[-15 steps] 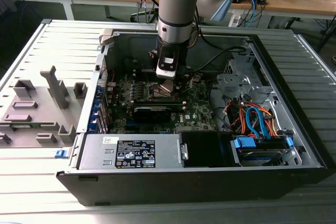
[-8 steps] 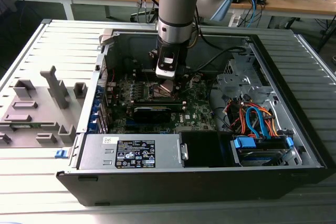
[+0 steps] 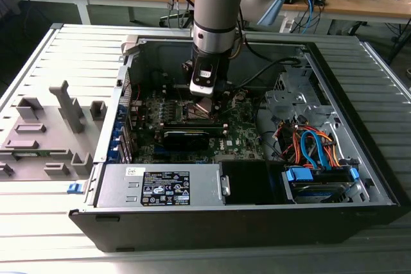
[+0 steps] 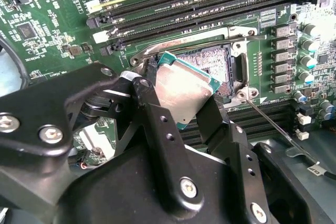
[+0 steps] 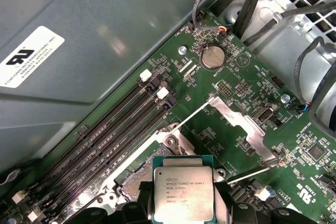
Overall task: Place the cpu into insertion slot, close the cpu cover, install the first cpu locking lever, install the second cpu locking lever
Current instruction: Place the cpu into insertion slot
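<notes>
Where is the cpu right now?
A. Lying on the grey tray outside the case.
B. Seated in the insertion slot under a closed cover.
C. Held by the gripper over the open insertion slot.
C: in the second wrist view the gripper clamps the tilted cpu above the empty insertion slot.

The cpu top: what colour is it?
The cpu is silvery grey, edged green; the first wrist view shows it best.

Arm [image 3: 217, 11] vert., gripper [image 4: 178, 98] clamped on cpu [image 4: 185, 83]

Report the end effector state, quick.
The end effector is closed, holding the cpu near the insertion slot.
</notes>
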